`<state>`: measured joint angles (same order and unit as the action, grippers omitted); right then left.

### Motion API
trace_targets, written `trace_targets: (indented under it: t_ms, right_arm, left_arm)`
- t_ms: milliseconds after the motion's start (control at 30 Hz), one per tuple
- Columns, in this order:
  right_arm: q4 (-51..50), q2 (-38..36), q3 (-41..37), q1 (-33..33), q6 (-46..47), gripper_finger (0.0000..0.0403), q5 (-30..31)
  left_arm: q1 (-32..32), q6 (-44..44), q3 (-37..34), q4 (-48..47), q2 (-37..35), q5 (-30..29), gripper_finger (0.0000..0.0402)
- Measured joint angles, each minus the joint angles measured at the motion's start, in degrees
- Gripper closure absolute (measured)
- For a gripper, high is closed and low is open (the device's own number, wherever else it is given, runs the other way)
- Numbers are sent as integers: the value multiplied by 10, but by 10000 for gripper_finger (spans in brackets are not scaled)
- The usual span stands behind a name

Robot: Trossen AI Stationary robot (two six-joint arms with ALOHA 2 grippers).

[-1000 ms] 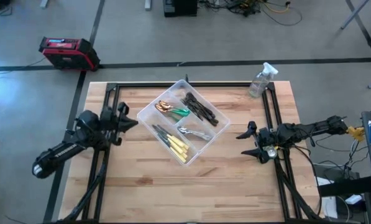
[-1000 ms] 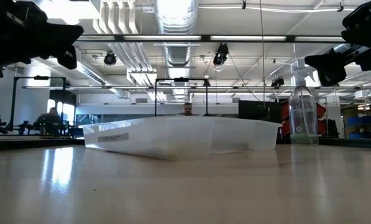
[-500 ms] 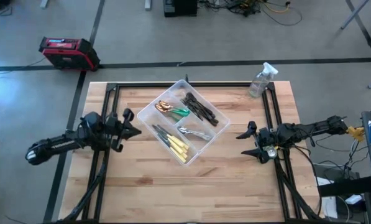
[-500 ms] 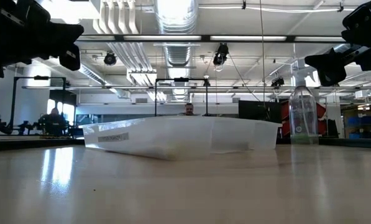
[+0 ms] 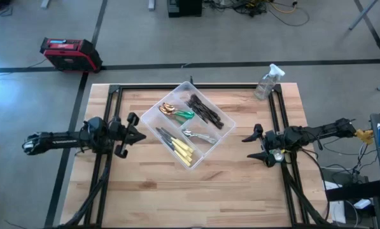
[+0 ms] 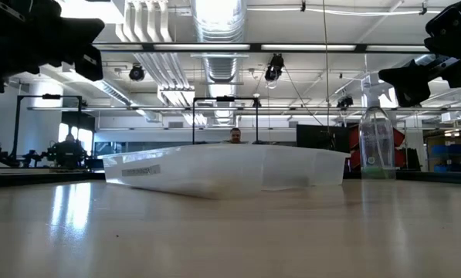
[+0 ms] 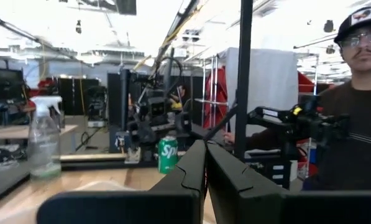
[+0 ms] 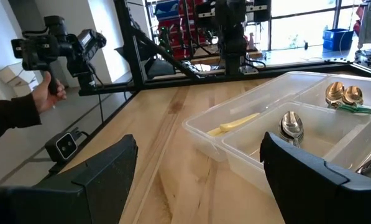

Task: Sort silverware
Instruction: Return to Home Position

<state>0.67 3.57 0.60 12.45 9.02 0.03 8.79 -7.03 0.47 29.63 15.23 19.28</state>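
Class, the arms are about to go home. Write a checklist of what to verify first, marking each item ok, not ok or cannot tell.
1. Left end effector empty: ok, shut on nothing.
2. Right end effector empty: ok, open, nothing between its fingers.
3. Both clear of the tray: ok, one off to each side.
4. Silverware all in the tray, none loose on the table: ok in the high view.
5. Bottle upright, away from both arms: ok.
6. Person beyond the table out of reach: cannot tell.
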Motion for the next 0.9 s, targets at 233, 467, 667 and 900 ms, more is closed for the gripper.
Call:
trace_targets:
  t_ms: [233,467,667,900]
  right_arm:
    - [0,0,0,0,0,89,0]
    - [0,0,0,0,0,89,0]
    - [0,0,0,0,0,89,0]
    - [0,-1,0,0,0,89,0]
  left_arm:
    - [-80,12,0,15,34,-85,402]
    - [-98,60,0,-84,-7,-127,402]
    - [-98,72,29,-219,-121,-133,402]
    - [-98,63,52,-286,-144,-201,402]
